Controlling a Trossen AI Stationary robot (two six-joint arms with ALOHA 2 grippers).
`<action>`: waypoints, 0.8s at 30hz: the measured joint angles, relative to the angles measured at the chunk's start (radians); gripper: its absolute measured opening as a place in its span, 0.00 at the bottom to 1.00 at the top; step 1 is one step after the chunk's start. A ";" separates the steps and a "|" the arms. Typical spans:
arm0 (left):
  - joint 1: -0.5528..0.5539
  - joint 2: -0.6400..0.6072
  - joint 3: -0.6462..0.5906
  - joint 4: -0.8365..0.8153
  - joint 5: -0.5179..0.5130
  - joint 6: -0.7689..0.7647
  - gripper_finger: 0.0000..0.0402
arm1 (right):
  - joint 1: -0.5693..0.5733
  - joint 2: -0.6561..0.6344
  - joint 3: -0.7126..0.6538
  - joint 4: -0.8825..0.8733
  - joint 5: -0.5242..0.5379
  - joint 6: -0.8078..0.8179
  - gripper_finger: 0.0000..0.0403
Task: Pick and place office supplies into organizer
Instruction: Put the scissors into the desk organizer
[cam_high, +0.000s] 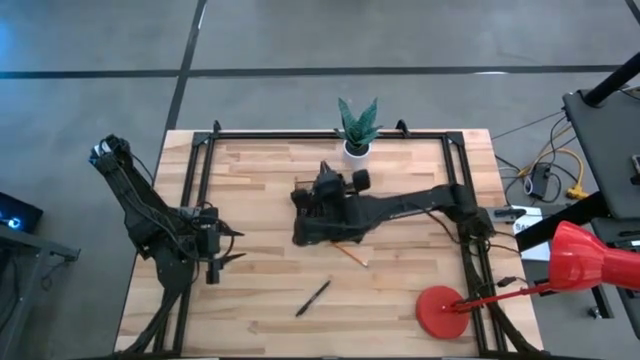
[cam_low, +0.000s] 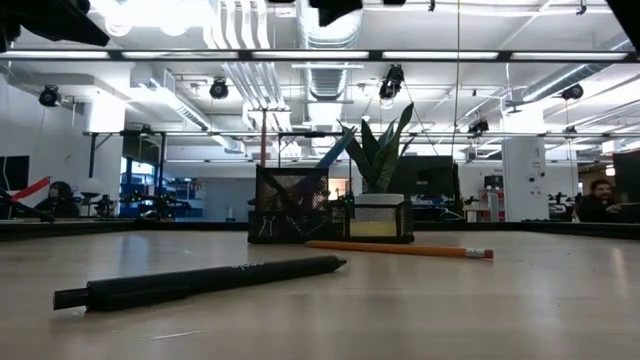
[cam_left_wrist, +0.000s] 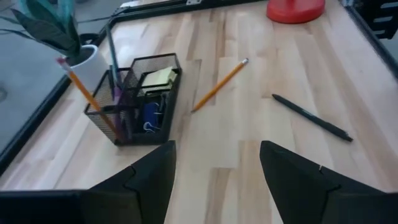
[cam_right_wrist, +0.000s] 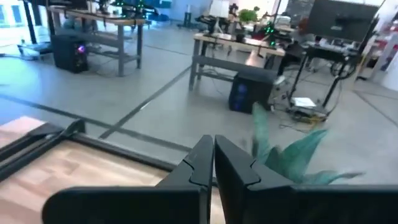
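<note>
The black mesh organizer (cam_left_wrist: 140, 102) stands mid-table, mostly covered by my right arm in the high view (cam_high: 302, 235). It holds an orange pencil (cam_left_wrist: 87, 93), a blue pencil (cam_left_wrist: 112, 46), purple scissors (cam_left_wrist: 122, 106) and a yellow sticky pad (cam_left_wrist: 158, 78). A second orange pencil (cam_high: 350, 253) (cam_left_wrist: 217, 87) and a black pen (cam_high: 313, 298) (cam_left_wrist: 311, 117) lie flat on the wood. My right gripper (cam_right_wrist: 213, 155) is shut, raised above the organizer (cam_high: 324, 172) and holds nothing. My left gripper (cam_left_wrist: 217, 168) is open and waits near the left edge (cam_high: 235, 246).
A white pot with a green plant (cam_high: 357, 130) stands at the far edge behind the organizer. A red round lamp base (cam_high: 445, 310) sits at the near right corner. Black frame rails (cam_high: 200, 190) run along the table's sides. Bare wood lies between my left gripper and the pen.
</note>
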 joint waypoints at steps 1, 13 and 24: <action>0.005 0.000 -0.001 -0.001 -0.004 0.004 0.54 | 0.003 -0.008 -0.002 -0.003 0.000 -0.027 0.02; 0.141 -0.032 -0.005 0.000 0.007 -0.003 0.54 | 0.004 -0.072 -0.012 -0.168 -0.433 -0.094 0.02; 0.260 -0.013 -0.089 0.057 0.270 -0.172 0.54 | 0.043 -0.065 -0.332 -0.226 -1.044 -0.076 0.02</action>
